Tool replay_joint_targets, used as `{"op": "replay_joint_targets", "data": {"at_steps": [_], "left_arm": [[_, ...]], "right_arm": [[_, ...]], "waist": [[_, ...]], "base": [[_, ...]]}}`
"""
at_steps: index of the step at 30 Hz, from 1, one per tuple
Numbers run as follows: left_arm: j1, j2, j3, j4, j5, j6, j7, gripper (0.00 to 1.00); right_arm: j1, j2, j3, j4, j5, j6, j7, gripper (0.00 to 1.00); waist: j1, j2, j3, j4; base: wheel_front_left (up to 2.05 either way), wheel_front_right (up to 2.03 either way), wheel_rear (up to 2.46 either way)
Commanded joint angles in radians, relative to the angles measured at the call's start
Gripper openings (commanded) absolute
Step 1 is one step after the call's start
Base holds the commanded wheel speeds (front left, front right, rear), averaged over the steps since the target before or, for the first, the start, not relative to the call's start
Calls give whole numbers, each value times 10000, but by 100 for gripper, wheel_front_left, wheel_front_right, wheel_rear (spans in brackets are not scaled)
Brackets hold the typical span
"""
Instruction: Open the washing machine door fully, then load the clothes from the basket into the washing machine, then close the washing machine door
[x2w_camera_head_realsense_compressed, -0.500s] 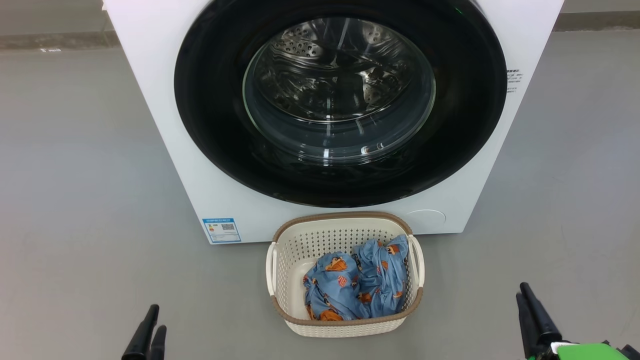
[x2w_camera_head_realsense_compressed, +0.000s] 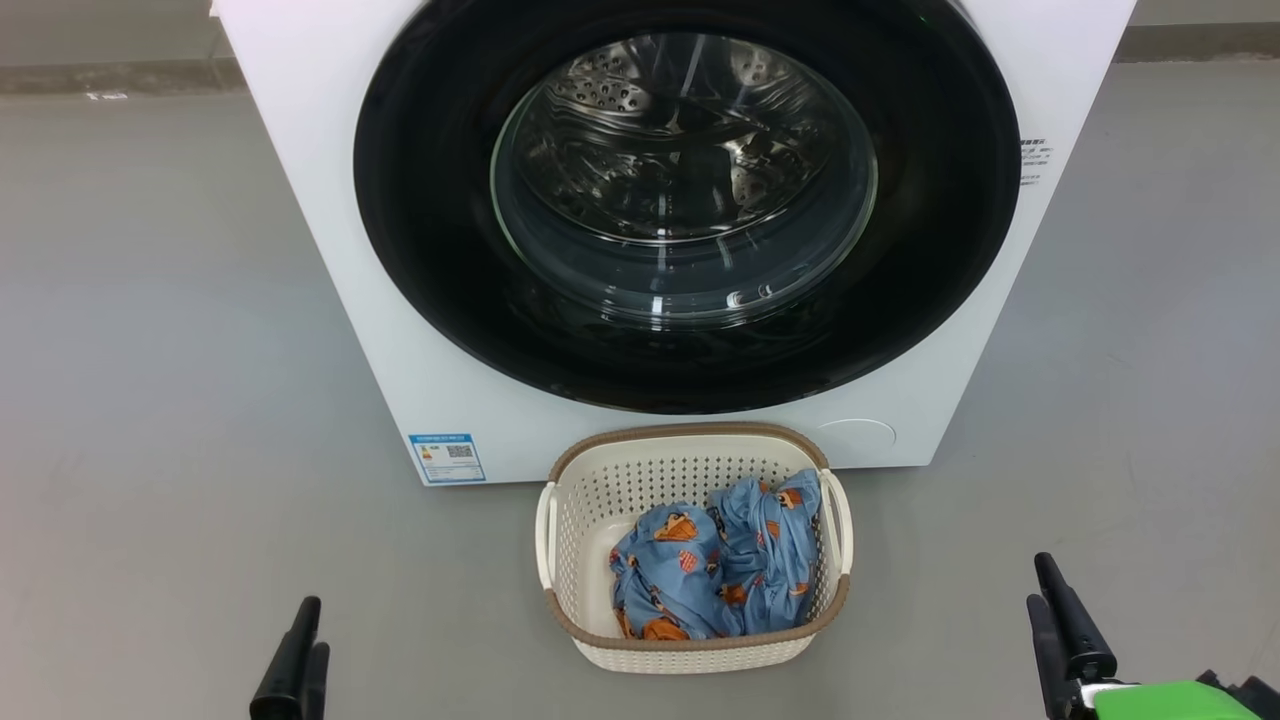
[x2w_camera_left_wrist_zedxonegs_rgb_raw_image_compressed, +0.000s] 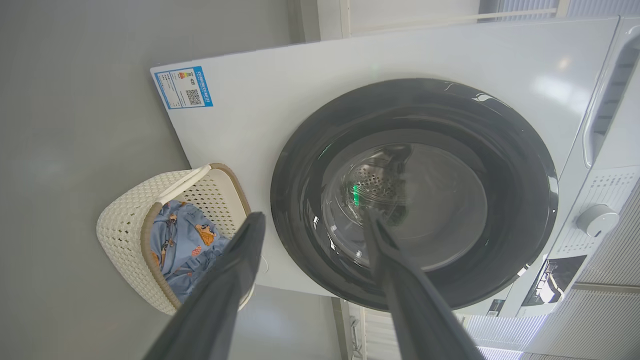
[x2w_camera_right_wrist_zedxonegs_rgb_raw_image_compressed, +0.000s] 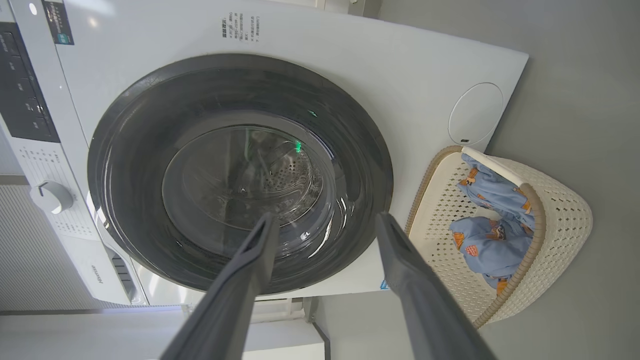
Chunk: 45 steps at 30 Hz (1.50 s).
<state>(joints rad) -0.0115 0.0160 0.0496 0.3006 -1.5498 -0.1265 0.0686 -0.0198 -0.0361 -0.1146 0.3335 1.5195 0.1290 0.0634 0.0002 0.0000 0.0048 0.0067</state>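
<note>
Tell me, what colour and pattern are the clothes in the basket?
The clothes are light blue with small orange and white cartoon figures, clearest in the head view.

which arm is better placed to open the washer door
Right, marginally: the open right claw sits further toward the closed round glossy black door than the open left claw; I cannot tell its handle side.

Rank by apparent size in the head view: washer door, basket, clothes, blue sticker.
1. Washer door, by far the largest.
2. Basket.
3. Clothes, covering part of the basket floor.
4. Blue sticker, smallest.
The basket is farther from the camera than the door, and the order holds.
</note>
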Motion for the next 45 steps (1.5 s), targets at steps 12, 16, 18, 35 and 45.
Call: {"op": "replay_joint_targets", "data": {"at_steps": [12,16,18,35,45], "left_arm": [[-169,175,1,-562,2073,-17,-453,100],[-146,181,-29,-637,2709,-18,-570,100],[-134,184,-49,-679,3025,-18,-629,100],[-9,214,-390,-1093,5575,95,-1157,100],[54,230,-527,-1299,6763,136,-1421,100]], "right_arm": [[-250,-215,284,-271,-1736,4,-411,100],[-267,-268,357,-234,-2250,4,-528,100],[-276,-288,389,-231,-2499,5,-587,100],[-267,-527,745,-388,-4646,7,-1113,100],[-232,-641,921,-400,-5643,9,-1377,100]], "waist": [[-1,0,4,61],[-1,0,3,75],[-1,0,4,82],[-1,0,23,146],[-1,0,32,185]], "base": [[0,0,0],[0,0,0],[0,0,0],[0,0,0],[0,0,0]]}}
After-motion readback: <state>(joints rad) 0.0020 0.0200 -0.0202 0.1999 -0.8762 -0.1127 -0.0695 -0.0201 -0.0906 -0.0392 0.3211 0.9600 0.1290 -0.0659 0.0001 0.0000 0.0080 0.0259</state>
